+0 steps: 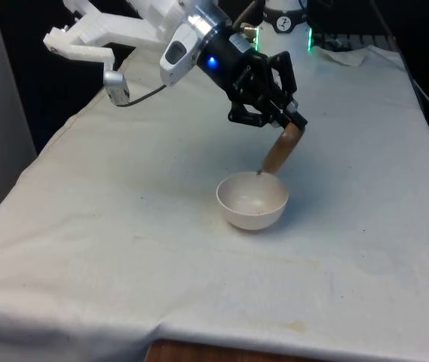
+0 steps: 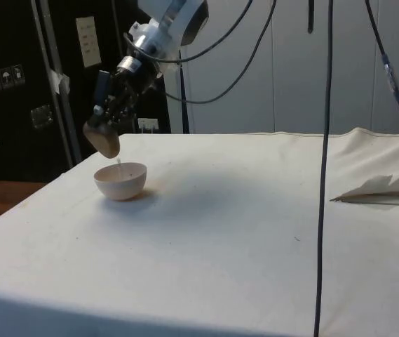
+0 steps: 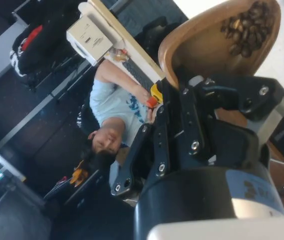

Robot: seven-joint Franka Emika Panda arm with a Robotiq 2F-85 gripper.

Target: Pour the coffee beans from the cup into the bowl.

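A white cloth (image 1: 124, 249) drapes the worktop, its wooden edge (image 1: 199, 353) showing at the near side in the front view. In the side view, dark cabinets (image 2: 17, 84) carrying a pale label (image 2: 87, 41) stand behind, beside pale wall panels (image 2: 283, 63), with black cables (image 2: 323, 140) hanging down. A person in a light blue shirt (image 3: 113, 102) sits at a desk in the wrist view.

My arm (image 1: 187, 27) reaches out low, wrist rolled over, claw (image 1: 289, 124) pitched steeply down, fingers clamped on the cup (image 1: 282, 151).
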